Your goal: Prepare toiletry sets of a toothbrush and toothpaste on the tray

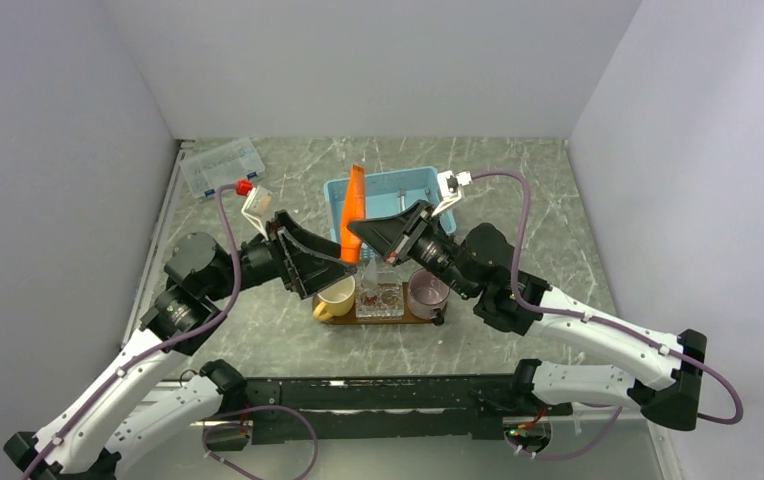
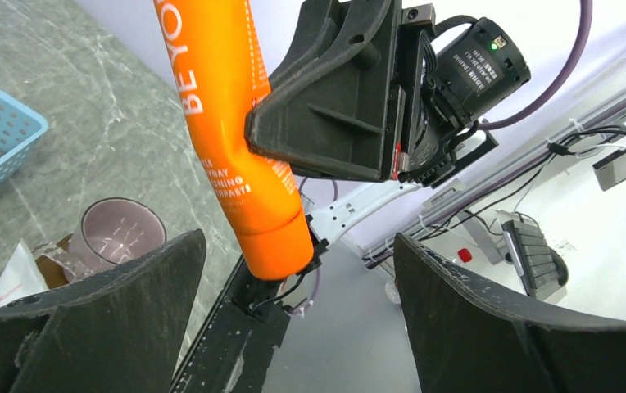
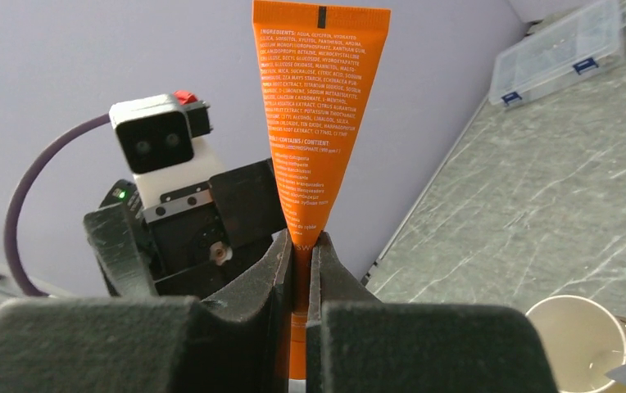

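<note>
Orange toothpaste tube upright mid-frame, held in the air high above the tray; pinched low on its body by right claw; left claw spread wide either side of the cap, not touching. Likely light, soft, slick plastic; best gripped gently at the stiffer shoulder by the cap. Reads "BEYO…" in white, cut off at frame edge; "INGREDIENTS:" fine print on back.

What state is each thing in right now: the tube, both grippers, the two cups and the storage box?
orange tube: upright, cap down, held in the air.
right gripper: shut on the orange tube.
left gripper: open, fingers either side of the tube, not touching.
yellow mug: upright on the tray, empty.
purple cup: upright on the tray.
clear box: lid shut.
</note>
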{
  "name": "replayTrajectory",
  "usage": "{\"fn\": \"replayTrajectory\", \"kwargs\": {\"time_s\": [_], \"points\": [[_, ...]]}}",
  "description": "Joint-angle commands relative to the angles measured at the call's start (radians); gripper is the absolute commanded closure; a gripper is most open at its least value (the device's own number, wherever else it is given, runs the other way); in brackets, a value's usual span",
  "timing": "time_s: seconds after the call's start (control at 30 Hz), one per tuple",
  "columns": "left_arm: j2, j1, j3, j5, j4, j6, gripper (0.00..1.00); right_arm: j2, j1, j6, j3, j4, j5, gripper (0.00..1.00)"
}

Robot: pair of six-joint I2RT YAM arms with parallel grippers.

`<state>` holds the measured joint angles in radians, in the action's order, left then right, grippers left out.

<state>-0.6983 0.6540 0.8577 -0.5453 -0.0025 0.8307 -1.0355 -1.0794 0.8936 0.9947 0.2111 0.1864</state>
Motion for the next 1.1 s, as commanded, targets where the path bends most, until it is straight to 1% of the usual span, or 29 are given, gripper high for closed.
{"fn": "replayTrajectory", "kwargs": {"time_s": [0.0, 0.13, 0.4, 0.57, 0.63, 0.67, 0.7, 0.77, 0.8, 0.83, 0.87, 0.9, 1.0, 1.03, 1.07], "points": [[-0.011, -0.004, -0.006, -0.038, 0.127, 0.055, 0.12, 0.030, -0.012, 0.024, -0.008, 0.124, -0.046, 0.94], [-0.032, -0.004, -0.017, -0.083, 0.197, 0.088, 0.21, 0.034, -0.022, 0.023, -0.024, 0.159, -0.059, 0.94], [-0.044, -0.004, -0.047, -0.118, 0.245, 0.131, 0.46, 0.038, -0.035, 0.005, -0.030, 0.181, -0.052, 0.92], [-0.038, -0.004, -0.047, -0.116, 0.226, 0.121, 0.71, 0.037, -0.044, -0.010, -0.027, 0.180, -0.049, 0.89], [-0.037, -0.004, -0.043, -0.114, 0.214, 0.114, 0.85, 0.038, -0.046, -0.014, -0.030, 0.181, -0.049, 0.85], [-0.037, -0.004, -0.038, -0.116, 0.206, 0.111, 0.95, 0.038, -0.047, -0.018, -0.031, 0.179, -0.049, 0.82], [-0.039, -0.005, -0.034, -0.116, 0.195, 0.105, 1.00, 0.038, -0.047, -0.021, -0.030, 0.171, -0.048, 0.79], [-0.037, -0.004, -0.033, -0.116, 0.185, 0.098, 1.00, 0.043, -0.046, -0.026, -0.035, 0.159, -0.049, 0.69], [-0.035, -0.004, -0.029, -0.117, 0.177, 0.092, 1.00, 0.049, -0.048, -0.031, -0.035, 0.151, -0.052, 0.61], [-0.033, -0.004, -0.023, -0.116, 0.158, 0.080, 1.00, 0.055, -0.046, -0.042, -0.029, 0.125, -0.053, 0.55], [-0.033, -0.004, -0.016, -0.115, 0.132, 0.065, 1.00, 0.064, -0.047, -0.059, -0.021, 0.099, -0.057, 0.51], [-0.032, -0.004, -0.009, -0.115, 0.106, 0.050, 1.00, 0.073, -0.047, -0.084, -0.011, 0.066, -0.065, 0.49], [-0.038, -0.004, 0.014, -0.134, 0.012, -0.007, 1.00, 0.110, -0.046, -0.178, 0.019, -0.064, -0.078, 0.48], [-0.037, -0.004, 0.013, -0.143, 0.005, -0.023, 1.00, 0.129, -0.046, -0.211, 0.029, -0.107, -0.082, 0.47], [-0.034, -0.005, 0.011, -0.157, -0.027, -0.036, 1.00, 0.155, -0.046, -0.264, 0.043, -0.159, -0.077, 0.46]]}}
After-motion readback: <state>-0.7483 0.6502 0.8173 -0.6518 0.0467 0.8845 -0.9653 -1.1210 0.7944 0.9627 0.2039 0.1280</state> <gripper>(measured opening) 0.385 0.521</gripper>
